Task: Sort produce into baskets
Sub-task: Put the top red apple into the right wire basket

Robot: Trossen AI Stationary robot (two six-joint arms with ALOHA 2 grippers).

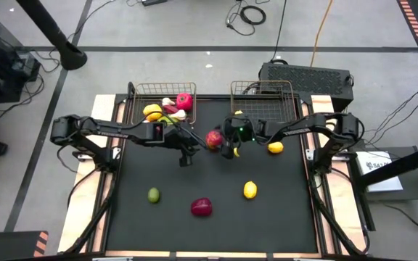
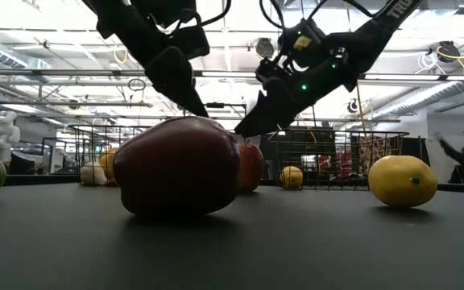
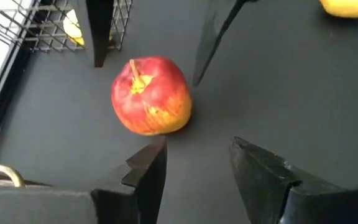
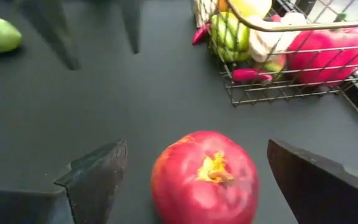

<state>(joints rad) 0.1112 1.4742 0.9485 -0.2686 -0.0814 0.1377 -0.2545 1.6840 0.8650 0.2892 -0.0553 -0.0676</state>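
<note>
From above, two wire baskets stand at the far edge of the black table. The left basket holds a heap of produce: a yellow piece, a red pepper and pale and green pieces among them. The right basket shows only a small yellow piece at its near edge. Between the baskets, on the table, lies a red apple. The right gripper is just beside it, the left gripper near it on the other side. A lemon lies near the right arm; another lemon, a dark red apple and a green lime lie nearer the front.

At table height, the dark red apple fills the foreground, with the other apple partly hidden behind it and both grippers above.

The left wrist view shows its own jaws partly parted and empty, the apple lying on the table ahead of them, not touched.

The right wrist view shows its jaws spread wide on either side of the apple, not pressing it. The left basket beyond holds the red pepper, a green piece and red chillies.
</note>
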